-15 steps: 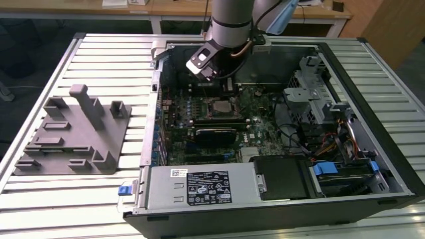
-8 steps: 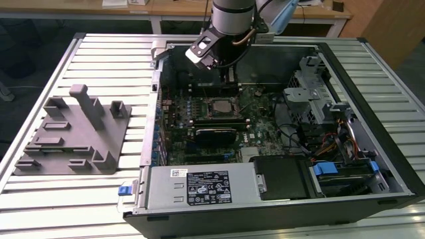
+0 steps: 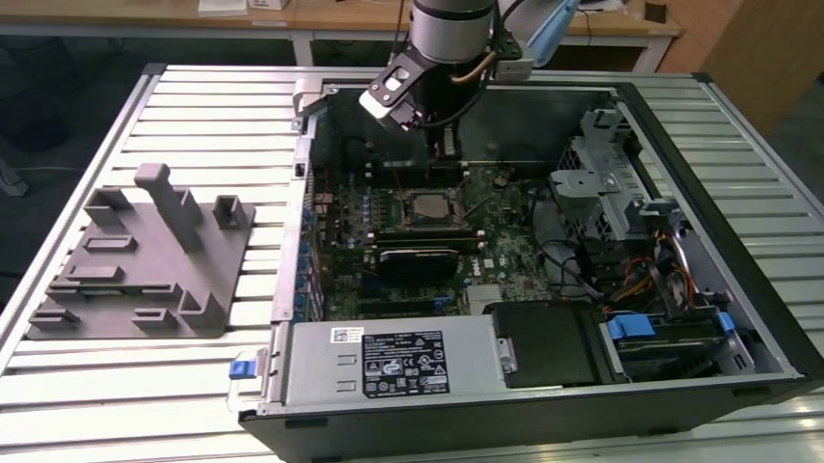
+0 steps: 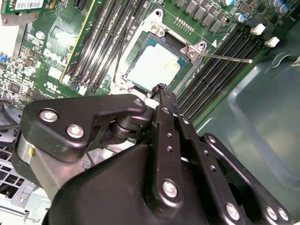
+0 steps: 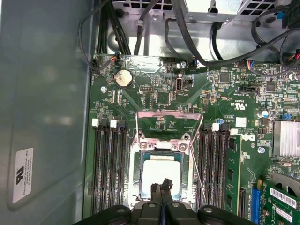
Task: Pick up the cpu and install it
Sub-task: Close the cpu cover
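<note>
Slatted metal counter [image 3: 91, 386] carries an open computer case [image 3: 515, 424] and, on the exterior view's left, a grey fixture [image 3: 129, 265] well apart from the arm. We see the arm reach down into the case over the motherboard [image 3: 503, 256]. In the first wrist view the cpu [image 5: 157, 169] lies flat in its socket, silvery top up, with the metal load frame [image 5: 164, 123] swung open beside it and memory slots [image 5: 108, 164] on either side. Our end effector [image 5: 161, 187] is clenched, fingertips pressed together with nothing between them, just over one edge of the cpu. We cannot tell whether the tips touch the chip; the thin retention lever [image 4: 225, 58] stands free in the second wrist view
</note>
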